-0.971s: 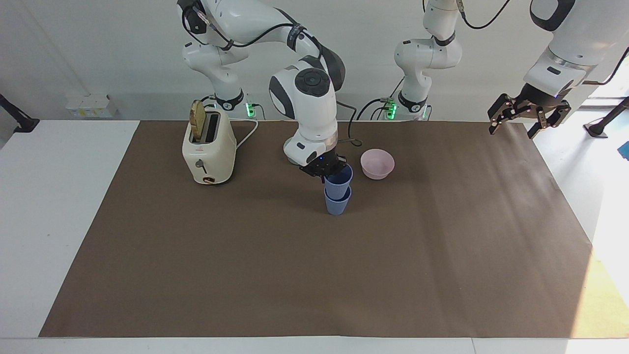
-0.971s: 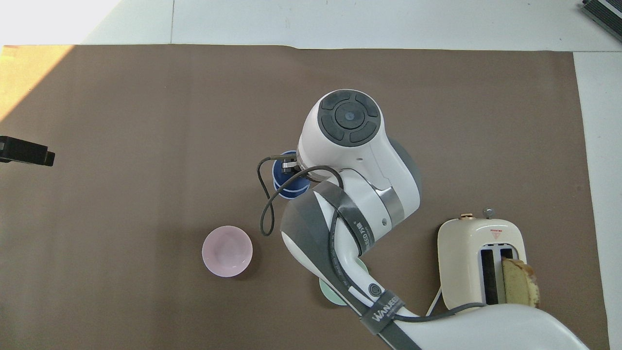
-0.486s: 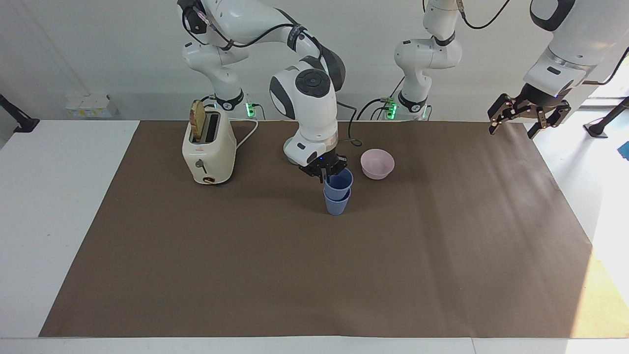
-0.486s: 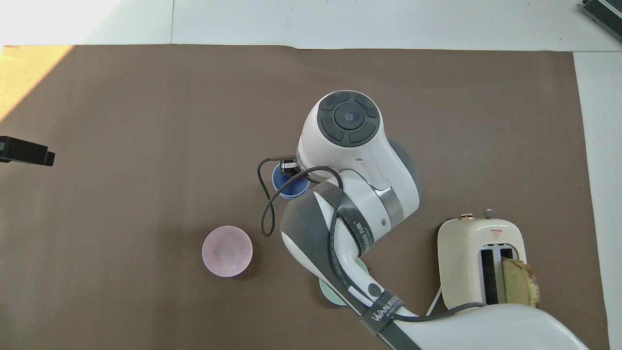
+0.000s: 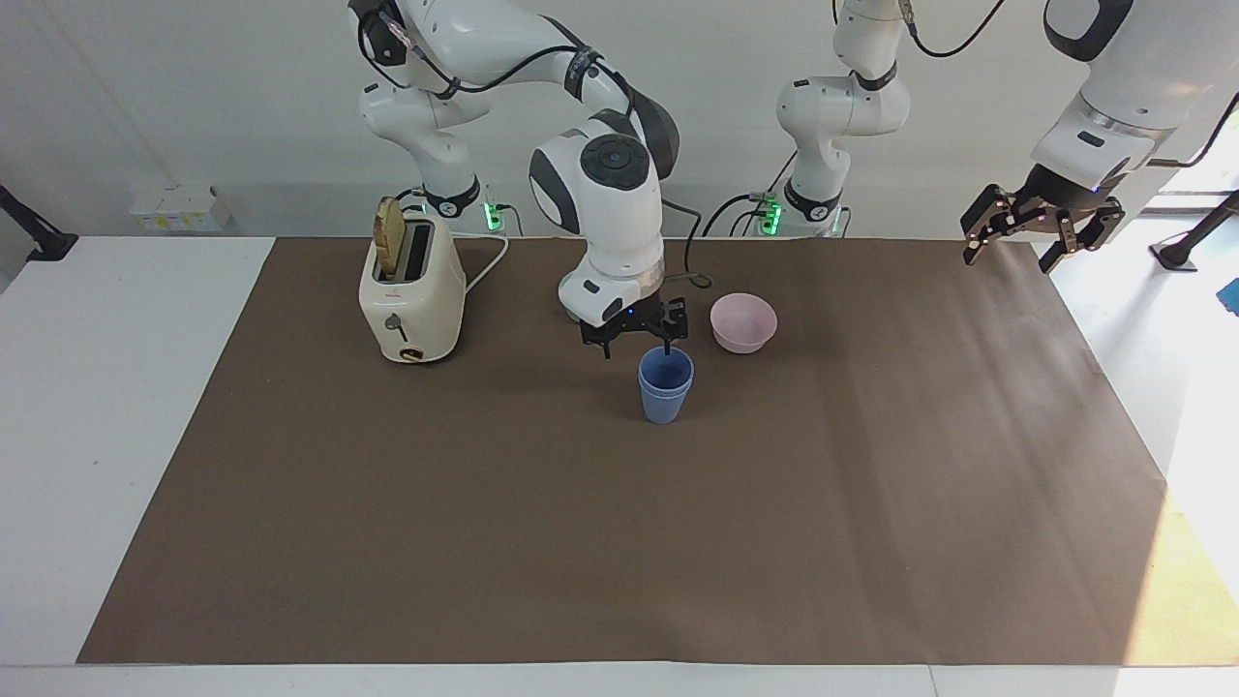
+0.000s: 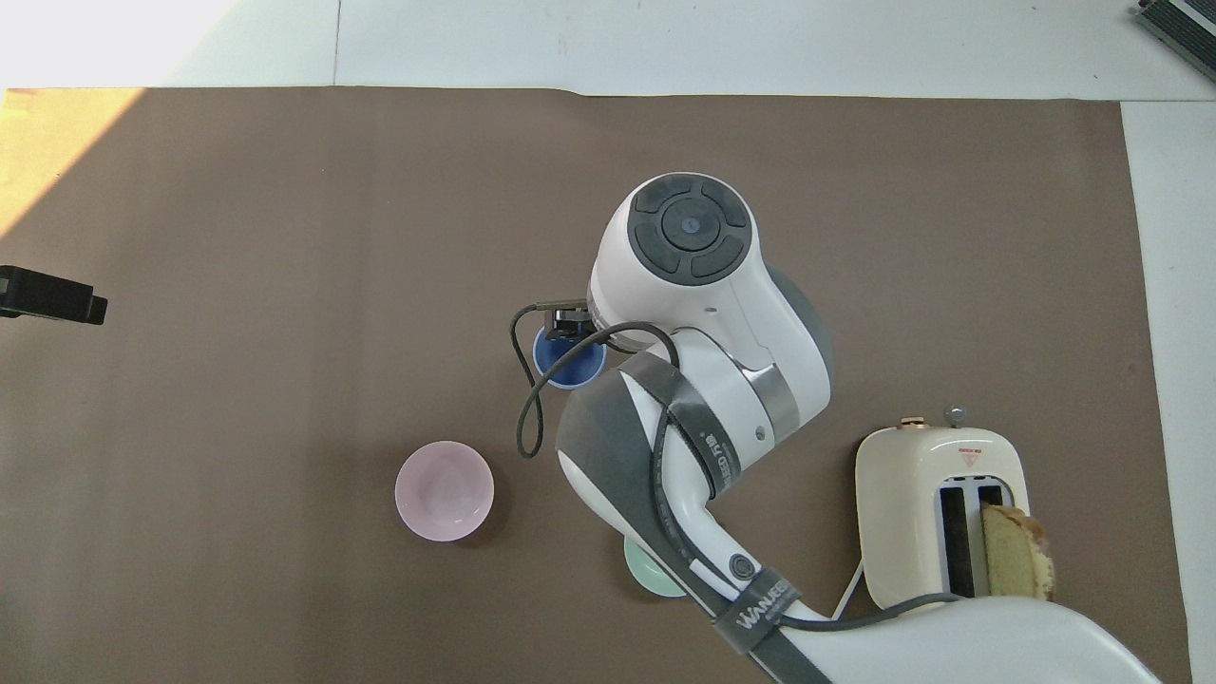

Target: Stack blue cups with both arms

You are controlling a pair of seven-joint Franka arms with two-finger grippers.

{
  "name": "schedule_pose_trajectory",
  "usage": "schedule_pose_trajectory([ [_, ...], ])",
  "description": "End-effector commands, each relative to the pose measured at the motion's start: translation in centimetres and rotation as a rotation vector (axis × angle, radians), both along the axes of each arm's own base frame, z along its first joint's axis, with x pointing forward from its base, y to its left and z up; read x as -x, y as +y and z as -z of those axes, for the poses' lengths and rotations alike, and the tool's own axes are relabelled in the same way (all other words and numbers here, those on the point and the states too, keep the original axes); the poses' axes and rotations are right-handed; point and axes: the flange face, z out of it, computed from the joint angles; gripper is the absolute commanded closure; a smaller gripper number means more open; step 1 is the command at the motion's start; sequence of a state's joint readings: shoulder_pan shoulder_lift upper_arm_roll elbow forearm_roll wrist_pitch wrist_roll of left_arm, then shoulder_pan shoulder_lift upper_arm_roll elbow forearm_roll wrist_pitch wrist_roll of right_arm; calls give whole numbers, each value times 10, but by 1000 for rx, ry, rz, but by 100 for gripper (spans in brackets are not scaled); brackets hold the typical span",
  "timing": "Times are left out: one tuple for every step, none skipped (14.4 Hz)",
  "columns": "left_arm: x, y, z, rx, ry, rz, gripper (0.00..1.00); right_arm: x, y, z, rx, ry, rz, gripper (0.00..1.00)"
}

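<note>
Brown paper [image 5: 619, 542] covers the table, and the blue cups [image 5: 666, 385] sit nested on it as one stack, just beside the pink bowl [image 5: 743, 322] and a little farther from the robots. Bent sharply at the elbow, the right arm points its wrist straight down, its right gripper [image 5: 636, 334] hanging just over the stack with fingers spread, one tip seemingly dipping at the rim, gripping nothing. Well away from the bowl, the left gripper [image 5: 1042, 228] waits in the air, fingers splayed, over the paper's edge.
</note>
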State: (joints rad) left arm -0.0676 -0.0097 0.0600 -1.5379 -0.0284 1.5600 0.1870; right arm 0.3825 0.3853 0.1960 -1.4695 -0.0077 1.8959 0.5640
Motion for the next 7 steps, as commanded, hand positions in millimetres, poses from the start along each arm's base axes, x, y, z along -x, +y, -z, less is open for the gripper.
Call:
schedule_pose_trajectory([
  [0,2,-5,-17,7,1,0,-12,-65,-57,14,-41,-50,0],
  [0,2,-5,-17,7,1,0,-13,-82,-75,25,-47,-79,0],
  [0,2,-5,-17,7,1,0,-14,-103,-91,47,-50,-97,0],
  [0,2,-5,-17,7,1,0,-13,-126,-110,75,-73,-108,0],
  [0,2,-5,-17,7,1,0,-10,-144,-131,107,-111,-121,0],
  [0,2,-5,-17,7,1,0,-5,-159,-149,123,-134,-128,0],
  [0,2,-5,-17,7,1,0,-1,-177,-163,129,-139,-123,0],
])
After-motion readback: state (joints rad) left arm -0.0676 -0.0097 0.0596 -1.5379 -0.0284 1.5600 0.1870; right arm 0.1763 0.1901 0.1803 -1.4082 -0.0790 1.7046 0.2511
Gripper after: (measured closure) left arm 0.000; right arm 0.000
